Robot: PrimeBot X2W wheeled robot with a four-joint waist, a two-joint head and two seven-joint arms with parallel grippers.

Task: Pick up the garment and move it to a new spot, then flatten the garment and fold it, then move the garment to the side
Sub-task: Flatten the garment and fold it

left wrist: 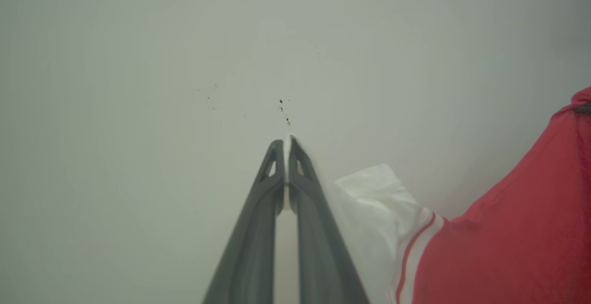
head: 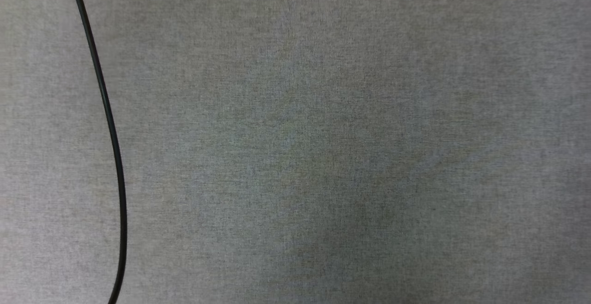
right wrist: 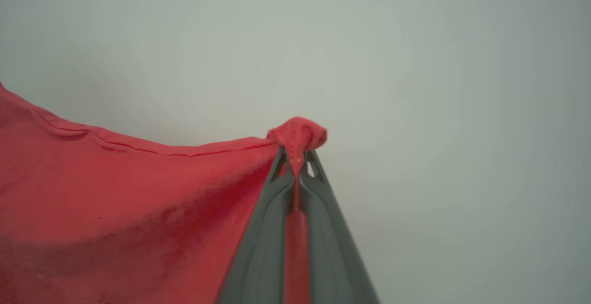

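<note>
In the left wrist view my left gripper (left wrist: pixel 286 144) is shut on the edge of the garment's white sleeve (left wrist: pixel 378 202); red-and-white striped trim and the red body of the garment (left wrist: pixel 508 230) hang off to the right. In the right wrist view my right gripper (right wrist: pixel 298 154) is shut on a bunched red corner of the garment (right wrist: pixel 115 202), whose hemmed edge sags away to the left. Both grippers hold the cloth against a plain pale background.
The head view looks at a grey woven surface (head: pixel 323 137). A thin black cable (head: pixel 108 124) curves down its left side from the top edge to the bottom edge.
</note>
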